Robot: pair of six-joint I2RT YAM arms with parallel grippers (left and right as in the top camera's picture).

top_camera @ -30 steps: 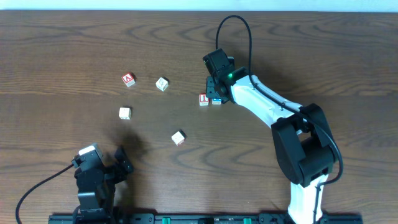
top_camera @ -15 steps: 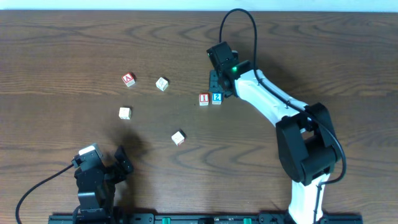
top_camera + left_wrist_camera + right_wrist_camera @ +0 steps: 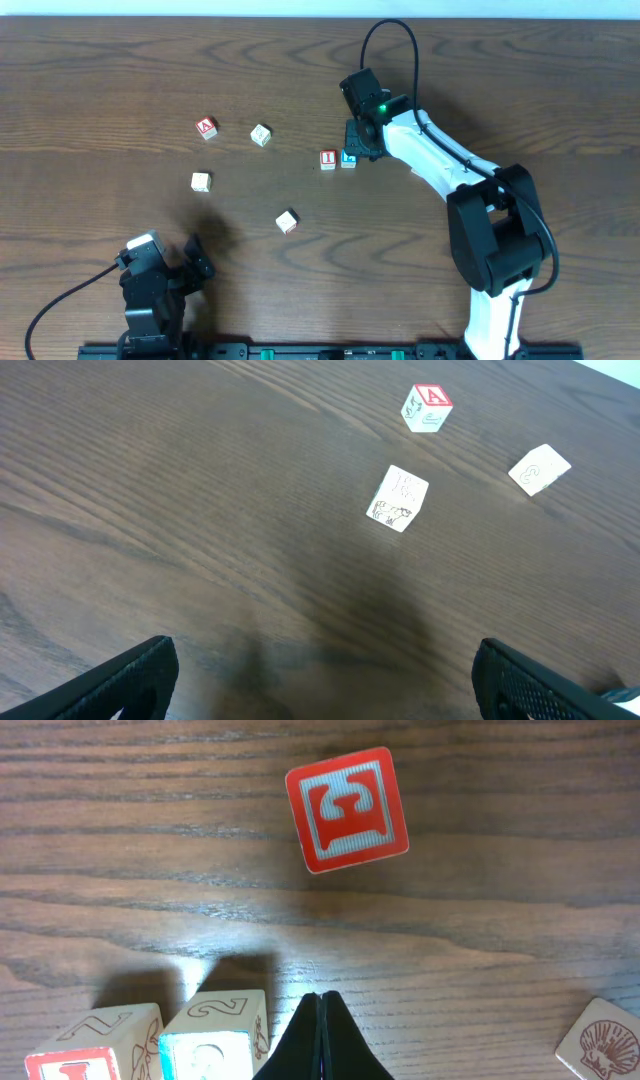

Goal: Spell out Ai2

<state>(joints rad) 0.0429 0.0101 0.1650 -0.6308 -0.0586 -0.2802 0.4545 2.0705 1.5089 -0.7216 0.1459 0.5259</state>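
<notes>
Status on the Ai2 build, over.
Left gripper open, empty. Right gripper shut, empty, beside 2 cube. I cube adjoins it; A cube apart, unplaced. Stray cube between them.

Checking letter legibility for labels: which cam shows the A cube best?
Left wrist. The A cube sits near the top of the frame, big enough to read the red A on top plus a side face. Overhead shows it whole but tiny, the letter barely readable. Right wrist doesn't show it.
</notes>
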